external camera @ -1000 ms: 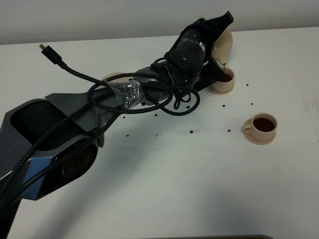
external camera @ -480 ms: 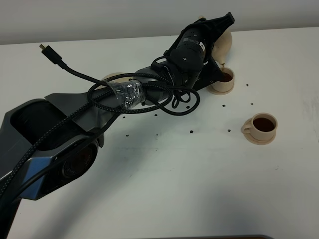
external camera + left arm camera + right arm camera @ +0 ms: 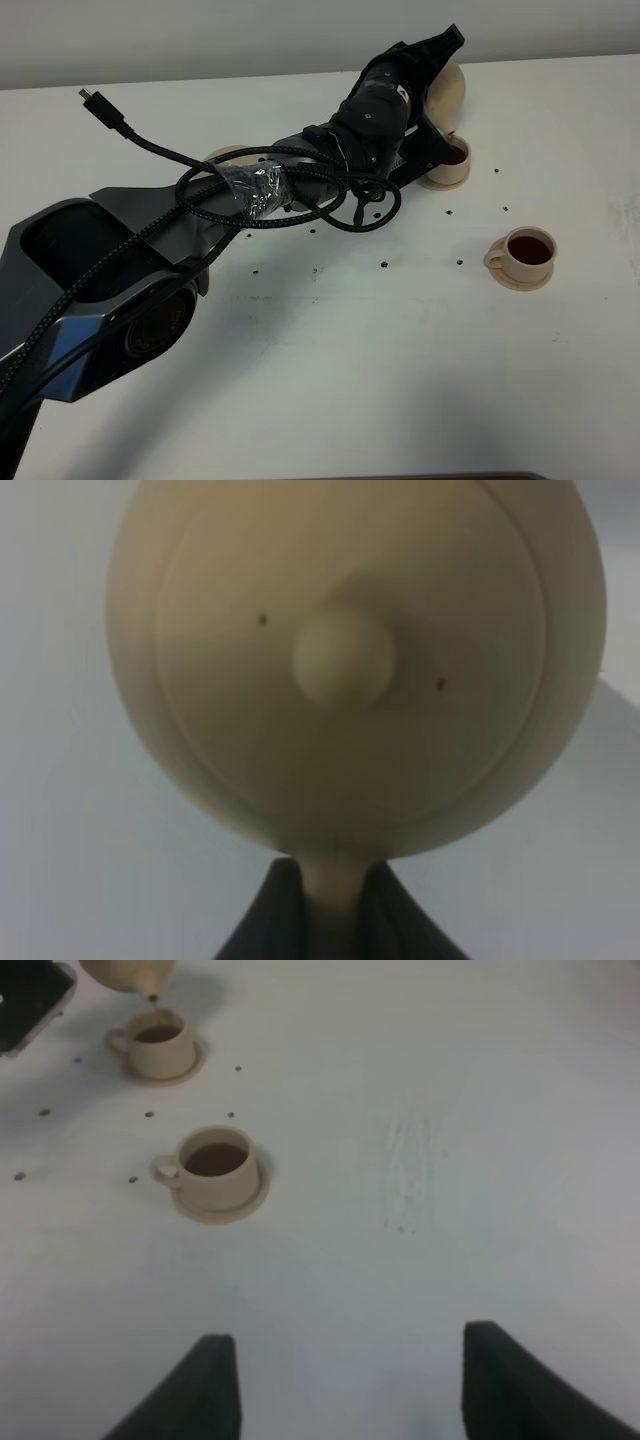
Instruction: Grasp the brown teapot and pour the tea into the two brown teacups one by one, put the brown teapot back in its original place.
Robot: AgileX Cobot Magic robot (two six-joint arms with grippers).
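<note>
The brown teapot [image 3: 450, 88] hangs tilted, spout down, over the far teacup [image 3: 446, 163]. My left gripper [image 3: 442, 48] is shut on its loop handle. In the left wrist view the teapot's lid and knob [image 3: 343, 658] fill the picture, with the handle held between my dark fingers [image 3: 265, 920]. The far teacup and the near teacup [image 3: 524, 257] both hold dark tea and stand on small saucers. The wide tan saucer disc [image 3: 226, 156] shows partly behind my left arm. My right gripper [image 3: 350, 1390] is open and empty, well back from both teacups [image 3: 160, 1045] [image 3: 212, 1167].
A thick black cable with a plug [image 3: 96, 104] loops off my left arm over the white table [image 3: 350, 360]. Small dark specks [image 3: 384, 264] dot the table near the cups. The teapot's spout [image 3: 135, 975] shows just above the far cup in the right wrist view.
My left wrist has shifted slightly up and back with the teapot, which stays over the far teacup. The cups have not moved.
</note>
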